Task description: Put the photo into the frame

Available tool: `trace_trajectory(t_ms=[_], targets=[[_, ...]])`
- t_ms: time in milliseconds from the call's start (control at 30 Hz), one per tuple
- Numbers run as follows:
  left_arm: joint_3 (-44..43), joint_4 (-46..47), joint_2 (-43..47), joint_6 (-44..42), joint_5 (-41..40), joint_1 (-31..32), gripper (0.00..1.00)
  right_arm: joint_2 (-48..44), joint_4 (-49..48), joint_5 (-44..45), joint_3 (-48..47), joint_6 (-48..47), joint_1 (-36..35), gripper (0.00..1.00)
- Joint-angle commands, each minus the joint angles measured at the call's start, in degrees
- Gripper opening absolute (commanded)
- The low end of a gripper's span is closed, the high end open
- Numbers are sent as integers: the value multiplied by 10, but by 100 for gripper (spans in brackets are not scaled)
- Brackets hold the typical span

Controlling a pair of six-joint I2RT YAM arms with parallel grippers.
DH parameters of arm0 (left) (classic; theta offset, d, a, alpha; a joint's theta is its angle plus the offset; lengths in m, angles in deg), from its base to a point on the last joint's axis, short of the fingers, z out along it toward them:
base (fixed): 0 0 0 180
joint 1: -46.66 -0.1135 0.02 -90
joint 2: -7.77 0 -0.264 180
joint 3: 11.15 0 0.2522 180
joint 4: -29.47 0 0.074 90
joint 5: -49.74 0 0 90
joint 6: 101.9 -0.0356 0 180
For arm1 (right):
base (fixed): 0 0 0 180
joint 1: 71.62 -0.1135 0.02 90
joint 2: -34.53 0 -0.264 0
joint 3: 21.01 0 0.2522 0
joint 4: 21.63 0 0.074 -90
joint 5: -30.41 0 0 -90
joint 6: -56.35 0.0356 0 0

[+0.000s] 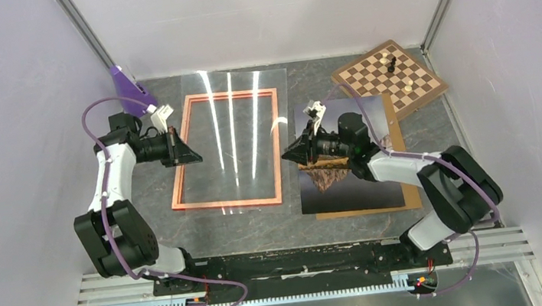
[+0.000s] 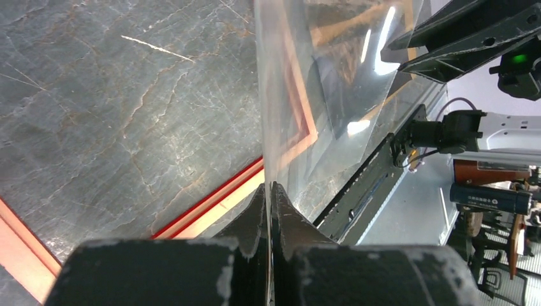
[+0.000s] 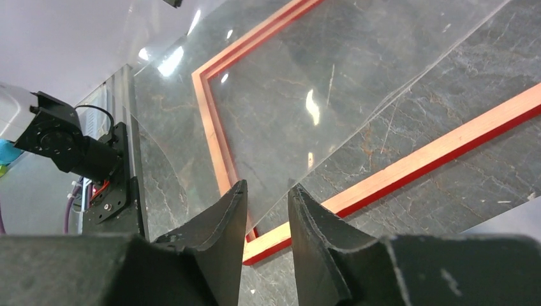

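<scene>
My left gripper [image 2: 271, 191] is clamped on the clear pane [image 1: 238, 126] at its 9 o'clock edge. The right gripper [image 3: 266, 191] has its jaws apart around the 3 o'clock edge. I fear a lopsided pinch could let the pane slip onto the frame [image 1: 227, 202]. The photo [image 1: 350, 194] lies at the frame's 3 o'clock.
</scene>
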Motion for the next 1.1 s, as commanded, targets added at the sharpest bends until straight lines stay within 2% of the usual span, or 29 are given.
trace_trajectory(t_ms=[0,333,533,1067], targets=[[4,41,0,38,2,6,3,38,-4,-8,-45,-7,-14,31],[-4,94,-36,88,-70,6,2,97,22,33,-104,-17,-16,13],[-22,123,-75,114,-81,6,2,135,52,47,-159,-26,-16,1],[-131,126,-182,120,-107,6,2,196,84,21,-234,-16,-18,0]])
